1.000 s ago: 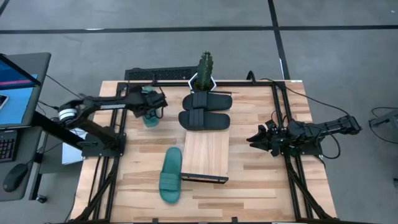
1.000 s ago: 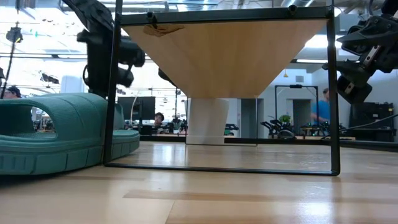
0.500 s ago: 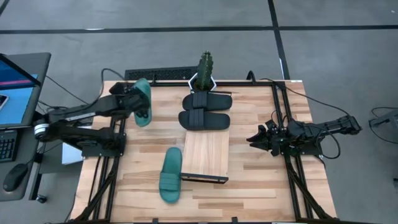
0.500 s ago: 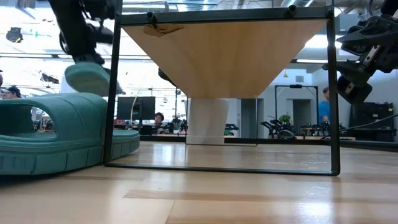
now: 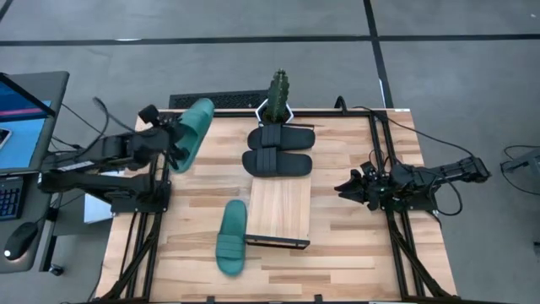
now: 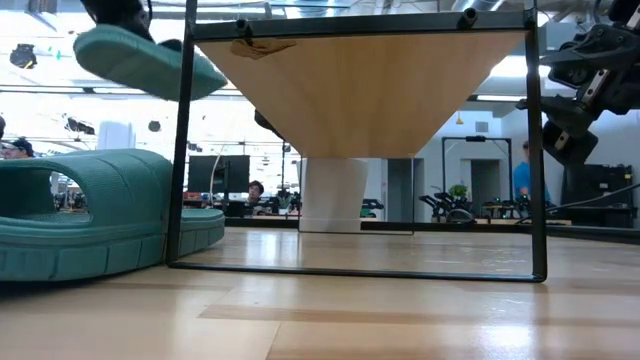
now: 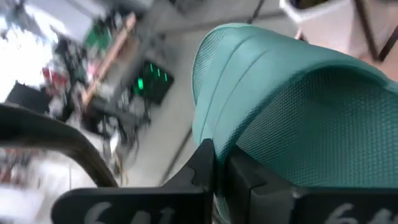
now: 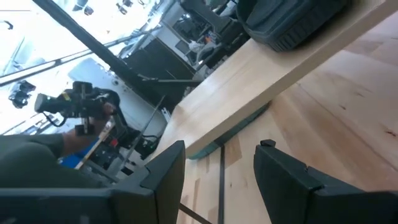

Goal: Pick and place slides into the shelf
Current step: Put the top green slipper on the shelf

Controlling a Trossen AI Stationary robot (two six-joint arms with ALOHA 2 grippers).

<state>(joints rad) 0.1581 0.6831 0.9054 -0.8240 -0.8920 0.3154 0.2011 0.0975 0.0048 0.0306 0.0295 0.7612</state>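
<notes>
Teal rubber filled my left wrist feed: the carried slide (image 7: 292, 118), its mesh-textured sole turned toward the lens, with the left gripper (image 5: 169, 139) clamped on its edge. From overhead I had it lifted clear of the tabletop (image 5: 346, 245) near the far left corner, hanging tilted, well apart from the shelf (image 5: 281, 209). In the low view it floated high above the wood.

I judged this the carry step for the third sandal: two black slides (image 5: 278, 150) already sat side by side on the far end of the light-wood plank, ribbed straps up. The other teal slide (image 5: 231, 237) lay on the table just beside the shelf's left edge, not yet picked.

The next move, as I read it, called for swinging the held slide across, levelling it, and lowering it onto the bare near stretch of plank, short of the dark lip, without nudging the black pair.

The right gripper (image 5: 350, 187) waited near the right side of the table, fingers apart and empty, facing the plank's smooth pale edge.
</notes>
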